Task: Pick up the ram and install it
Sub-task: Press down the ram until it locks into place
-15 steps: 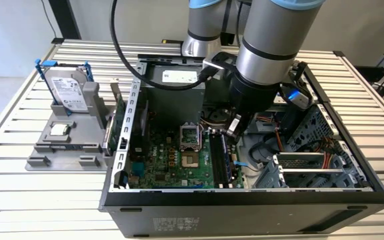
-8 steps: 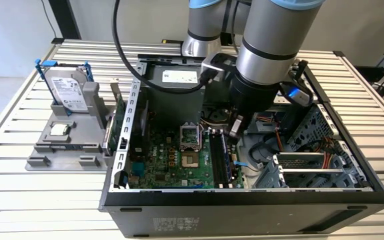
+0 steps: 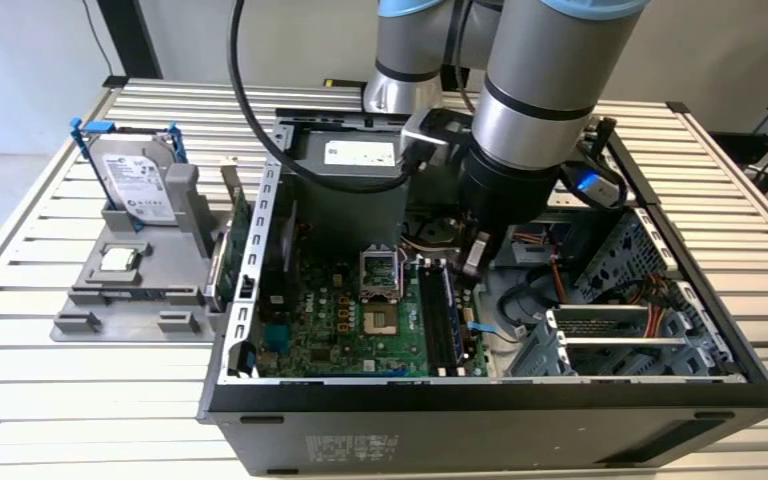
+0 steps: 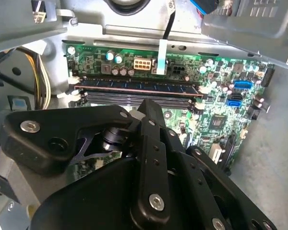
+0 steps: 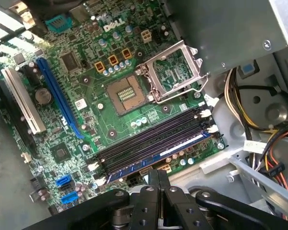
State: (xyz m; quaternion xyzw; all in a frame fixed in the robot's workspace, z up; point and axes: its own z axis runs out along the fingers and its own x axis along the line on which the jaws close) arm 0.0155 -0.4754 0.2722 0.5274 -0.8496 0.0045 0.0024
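The tool (image 5: 158, 176) is clenched, its two black fingers pressed together with nothing between them. It hangs inside the open case (image 3: 491, 400), just above the memory slots (image 5: 149, 141) of the motherboard (image 3: 337, 330). In the exterior view the tool (image 3: 475, 262) points down at the slots' far end.

The ram (image 4: 134, 86) appears to stand in the slot nearest the case's drive bay, as a dark strip with a row of chips and a coppery edge along its foot; in the first wrist view it shows as a bluish strip (image 5: 158, 155) just beyond the fingertips. How deep it sits I cannot tell. The slots beside it look bare.

Past the slots lies the open processor socket (image 5: 127, 93). Outside the case, on the desk (image 3: 37, 370), a grey rack (image 3: 131, 285) holds a hard drive (image 3: 137, 180) upright.
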